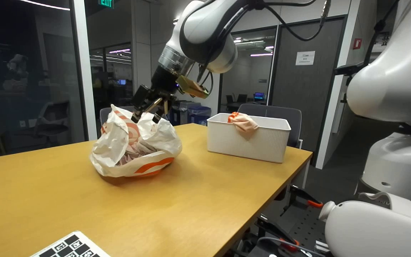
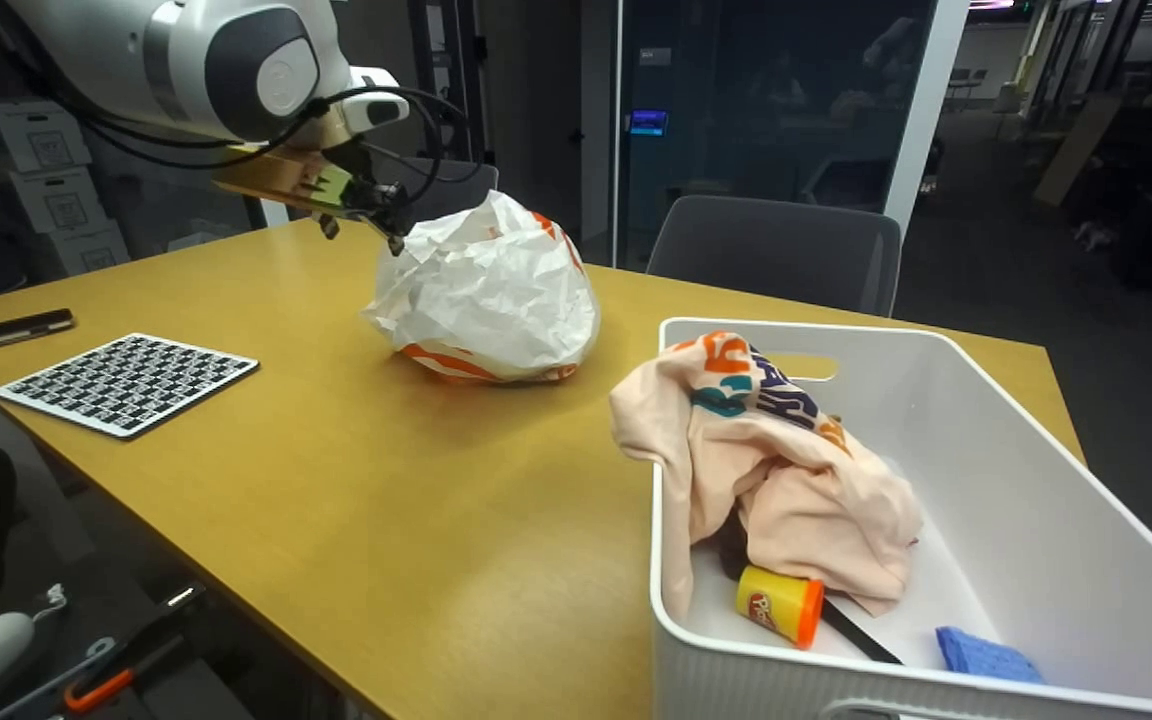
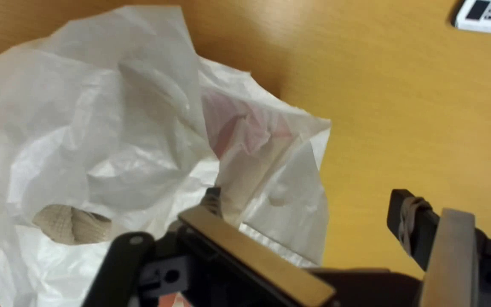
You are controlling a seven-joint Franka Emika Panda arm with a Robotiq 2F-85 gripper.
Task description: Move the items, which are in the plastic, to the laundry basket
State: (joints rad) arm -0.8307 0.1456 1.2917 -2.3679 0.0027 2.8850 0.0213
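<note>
Claw [image 1: 146, 118] at the bag's [image 2: 506, 310] upper edge, fingers [image 3: 424, 238] spread wide apart. In the wrist view one finger is over the bag's loose edge, the other over the table [image 3: 377, 106]; cannot tell whether the bag is touched. Rear of the claw cut off there by the frame edges.

Task items: below the claw and to one side, inside the bag, mostly covered by its crumpled sides. Pinkish folds [image 1: 132, 154] show at the mouth in an exterior view, number of pieces unclear; a beige patch [image 3: 71, 224] shows through a gap in the wrist view.

Basket [image 1: 241, 146]: well apart from the claw, to its right in both exterior views. Peach cloth [image 2: 816, 520] droops over the rim. Inside: a yellow tub [image 2: 771, 600] on its side, a dark strip [image 2: 854, 630] partly covered, a blue piece [image 2: 986, 655] partly behind the near wall, material uncertain. One basket corner runs out of frame.

Chequered board [image 2: 128, 385]: left of the claw in an exterior view, only a corner in the wrist view.

Arm [image 1: 205, 32]: high over the table, a stretch lost past the top edge. Last section slopes down; claw hangs tilted, tips lowest.
</note>
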